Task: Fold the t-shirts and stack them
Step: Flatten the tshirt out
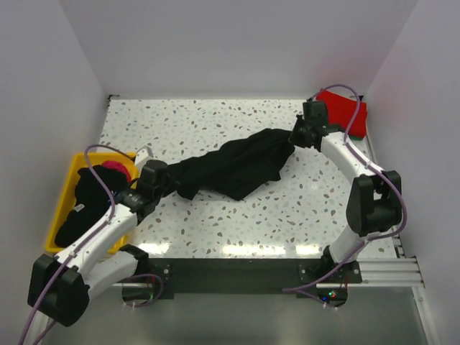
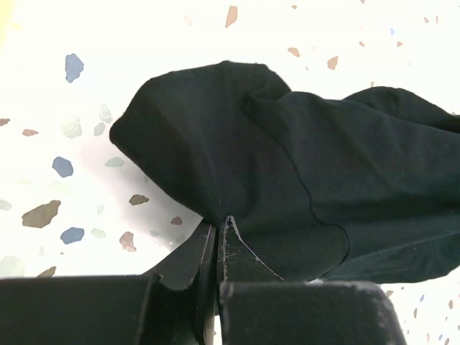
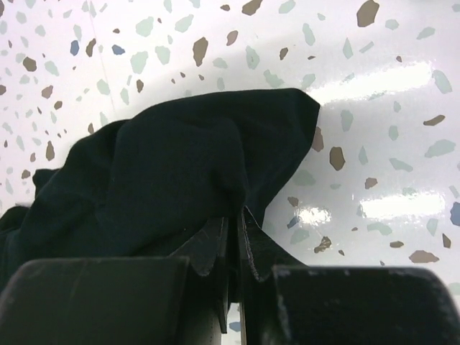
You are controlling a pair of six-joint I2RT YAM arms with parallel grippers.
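— So, where is the black shirt (image 1: 237,165) now?
— It lies in the middle of the speckled surface (image 1: 208,118) as a long, crumpled band. Its long axis goes slantwise, from near-left to far-right, and each end finishes at one hand.
— Do the hands hold it?
— Yes. The left hand (image 2: 219,224) is closed and pinches a fold of cloth at the near-left end. The right hand (image 3: 233,215) is closed too, on the cloth at the far-right end. Each arm is nearest to its own end, with the shirt between them.
— What does the next move need?
— I think the hands must pull apart along this same slanted line, so the cloth opens flat before any fold.
— How is the material?
— Soft, matte and thin, with many loose folds. The surface is smooth and shiny, so the cloth should slide easily.
— And the rest?
— A red shirt (image 1: 343,109) lies flat in the far-right corner, behind the right arm. The yellow bin (image 1: 61,208) at the left holds pink cloth (image 1: 116,169) and dark cloth (image 1: 80,208).
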